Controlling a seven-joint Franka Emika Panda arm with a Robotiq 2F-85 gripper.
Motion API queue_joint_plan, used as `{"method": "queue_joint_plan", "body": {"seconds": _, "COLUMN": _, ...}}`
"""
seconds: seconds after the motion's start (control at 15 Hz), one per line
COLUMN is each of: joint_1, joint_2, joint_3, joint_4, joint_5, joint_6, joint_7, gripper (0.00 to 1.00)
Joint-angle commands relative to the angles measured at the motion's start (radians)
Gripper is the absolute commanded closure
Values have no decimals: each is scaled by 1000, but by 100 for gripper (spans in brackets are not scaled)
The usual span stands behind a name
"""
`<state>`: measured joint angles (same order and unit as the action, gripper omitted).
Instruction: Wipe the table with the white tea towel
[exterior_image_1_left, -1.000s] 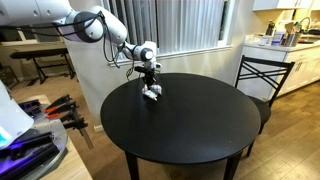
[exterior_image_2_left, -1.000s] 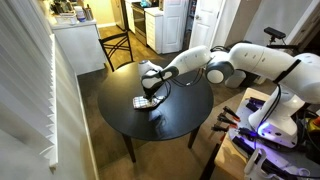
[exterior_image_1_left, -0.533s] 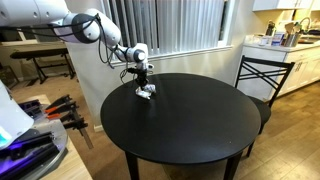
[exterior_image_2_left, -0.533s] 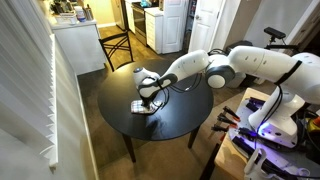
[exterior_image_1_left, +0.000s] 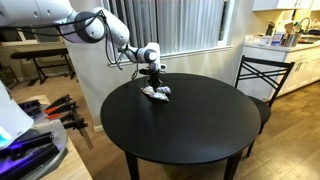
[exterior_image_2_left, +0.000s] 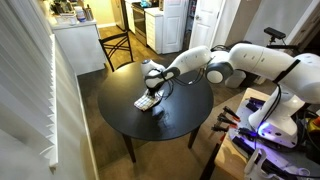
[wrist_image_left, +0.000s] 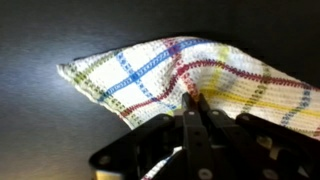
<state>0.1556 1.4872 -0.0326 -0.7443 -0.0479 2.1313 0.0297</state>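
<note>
On the round black table (exterior_image_1_left: 195, 125) (exterior_image_2_left: 182, 118), which fills the middle of both exterior views: top dark and matte, the tea towel the only loose item on it.

Arm (exterior_image_1_left: 100, 25) (exterior_image_2_left: 232, 64): white Panda. It reaches in from the far left in an exterior view (exterior_image_1_left: 100, 25) and from the right in an exterior view (exterior_image_2_left: 232, 64). Wrist bent down over the table top.

Chair (exterior_image_1_left: 262, 76) (exterior_image_2_left: 118, 46): black metal frame, cross-braced back. It stands at the table's right edge in an exterior view (exterior_image_1_left: 262, 76) and at its far side in an exterior view (exterior_image_2_left: 118, 46).

Tea towel (exterior_image_1_left: 159, 93) (exterior_image_2_left: 148, 101) (wrist_image_left: 165, 70):
- White ground with a check of blue, red and yellow lines (wrist view).
- Lies on the table top, far-left part near the rim in an exterior view (exterior_image_1_left: 159, 93); left of centre in an exterior view (exterior_image_2_left: 148, 101).
- In the wrist view the cloth lies rumpled on the dark surface with one corner pointing left; it bunches into a raised fold where the fingers meet it.

Gripper (exterior_image_1_left: 153, 83) (exterior_image_2_left: 153, 89) (wrist_image_left: 195, 106): pointing straight down, directly over the towel. Fingers pressed together, pinching the fold of the tea towel between them; cloth puckers toward the pinch. Fingertips low at the table surface; whether they touch the top itself cannot be told.
</note>
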Motion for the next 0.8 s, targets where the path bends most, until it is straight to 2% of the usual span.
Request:
{"method": "queue_joint_plan", "body": {"seconds": 0.0, "joint_1": -109, "joint_2": 0, "joint_3": -22, "joint_4": 18, "joint_5": 3, "joint_6": 38, "joint_7": 18, "gripper": 99}}
{"method": "queue_joint_plan", "body": {"seconds": 0.4, "joint_1": -305, "joint_2": 0, "joint_3": -56, "joint_4": -6, "joint_5": 24, "joint_6": 113, "joint_7": 67, "gripper": 99}}
{"method": "queue_joint_plan", "body": {"seconds": 0.73, "joint_1": -391, "joint_2": 2, "joint_3": -67, "joint_4": -39, "joint_5": 35, "joint_6": 151, "joint_7": 124, "gripper": 99}}
